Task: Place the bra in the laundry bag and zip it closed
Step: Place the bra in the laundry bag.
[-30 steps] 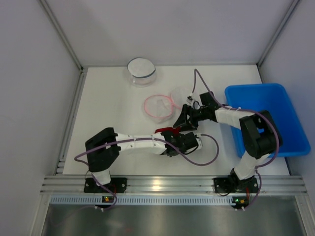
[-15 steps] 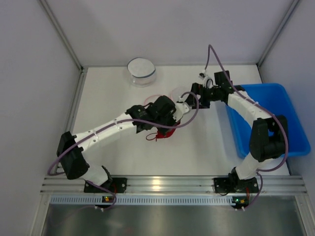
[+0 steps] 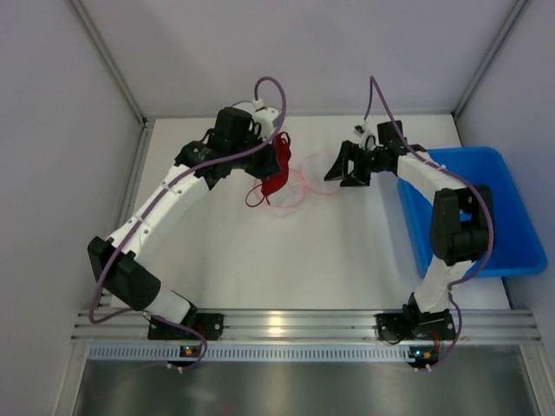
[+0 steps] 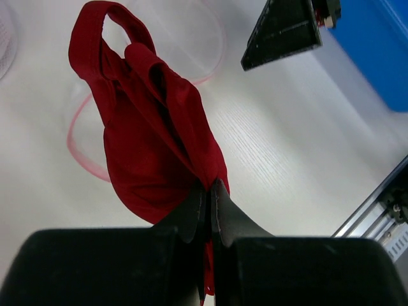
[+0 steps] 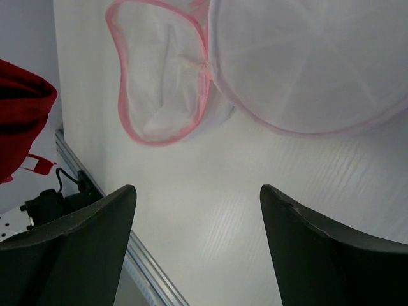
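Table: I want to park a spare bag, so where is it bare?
Bare: the wide near table between left arm, blue bin and laundry bag. Crowded: the far middle, with bra, bag, left gripper, right gripper, white container.

Laundry bag on desk, toward back; bra hangs from left pincer by bag's left rim; right pincer just right of bag; bin far right; tub behind.

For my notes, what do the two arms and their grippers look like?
The left arm and right arm have white links with black joints. A purple cable loops along each. The left gripper and right gripper have matte black, wedge-shaped fingers.
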